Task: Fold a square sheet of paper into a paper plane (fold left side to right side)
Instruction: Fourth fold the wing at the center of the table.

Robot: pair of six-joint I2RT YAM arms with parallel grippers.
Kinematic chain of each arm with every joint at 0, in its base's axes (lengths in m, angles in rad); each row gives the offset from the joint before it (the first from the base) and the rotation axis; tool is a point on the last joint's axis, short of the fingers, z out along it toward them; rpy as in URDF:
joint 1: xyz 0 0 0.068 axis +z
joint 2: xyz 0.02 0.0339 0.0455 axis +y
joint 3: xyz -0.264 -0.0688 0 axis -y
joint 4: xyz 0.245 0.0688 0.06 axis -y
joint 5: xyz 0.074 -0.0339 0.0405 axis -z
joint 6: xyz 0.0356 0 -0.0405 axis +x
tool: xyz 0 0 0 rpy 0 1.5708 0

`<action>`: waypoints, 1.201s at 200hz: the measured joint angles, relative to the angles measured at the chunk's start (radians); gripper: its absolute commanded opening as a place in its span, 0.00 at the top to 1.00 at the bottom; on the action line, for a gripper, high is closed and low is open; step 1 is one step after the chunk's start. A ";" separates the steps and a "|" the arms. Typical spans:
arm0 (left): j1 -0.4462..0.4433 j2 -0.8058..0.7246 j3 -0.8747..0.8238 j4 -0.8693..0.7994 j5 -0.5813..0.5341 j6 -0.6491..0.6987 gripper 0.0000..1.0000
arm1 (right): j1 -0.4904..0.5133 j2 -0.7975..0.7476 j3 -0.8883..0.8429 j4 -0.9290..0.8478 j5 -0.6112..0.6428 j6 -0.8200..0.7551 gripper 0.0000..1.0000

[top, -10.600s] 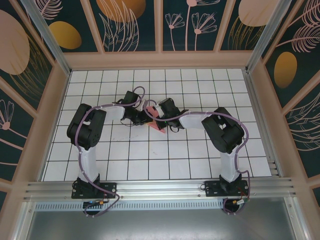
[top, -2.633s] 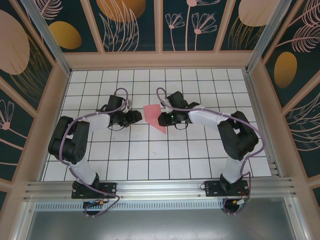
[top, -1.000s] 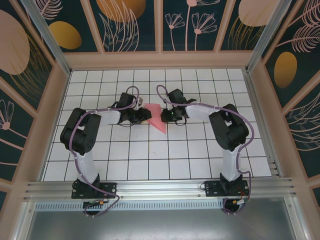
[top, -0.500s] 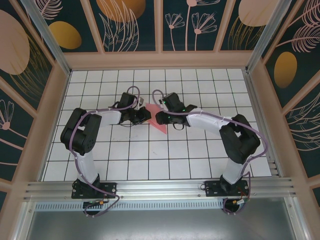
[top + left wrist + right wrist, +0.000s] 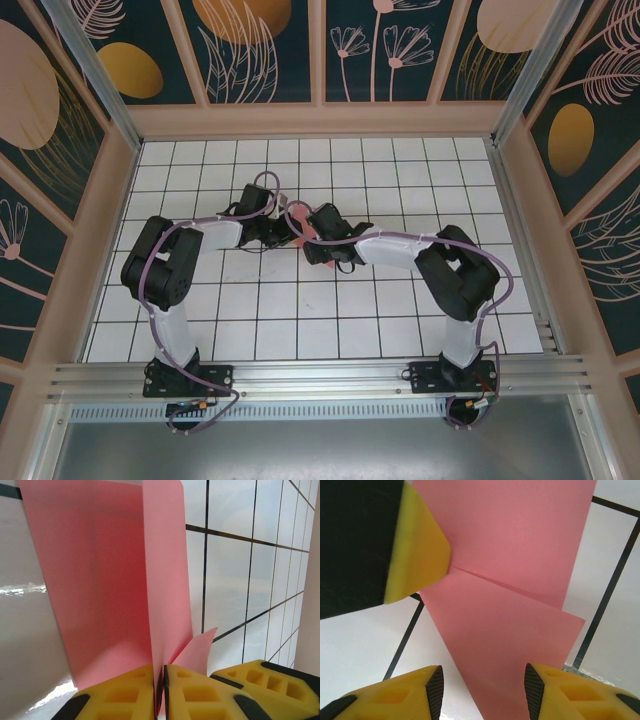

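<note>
Square sheet of paper (image 5: 510, 540): lying centrally on the worktop (image 5: 400, 320), slightly toward the far edge, one flap standing upright; left gripper (image 5: 162, 675) sitting at its left, pinching that flap; right gripper (image 5: 482, 682) hanging over its right part

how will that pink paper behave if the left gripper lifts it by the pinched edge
Probably floppy: the paper is thin, and its flap stands curved where the left gripper pinches it. Likely very light, so it may slide on the glossy table.
</note>
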 measured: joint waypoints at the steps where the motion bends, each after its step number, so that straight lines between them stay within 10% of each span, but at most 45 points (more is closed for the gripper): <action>1: 0.000 0.000 0.000 0.000 0.000 0.000 0.84 | 0.000 0.000 0.000 0.000 0.000 0.000 0.50; 154: 0.000 0.000 0.032 -0.016 0.000 0.000 0.81 | 0.000 0.034 0.000 0.005 0.010 0.001 0.67; 240: 0.004 -0.028 0.098 -0.089 -0.012 0.032 0.57 | -0.020 0.035 -0.009 0.029 -0.031 0.001 0.83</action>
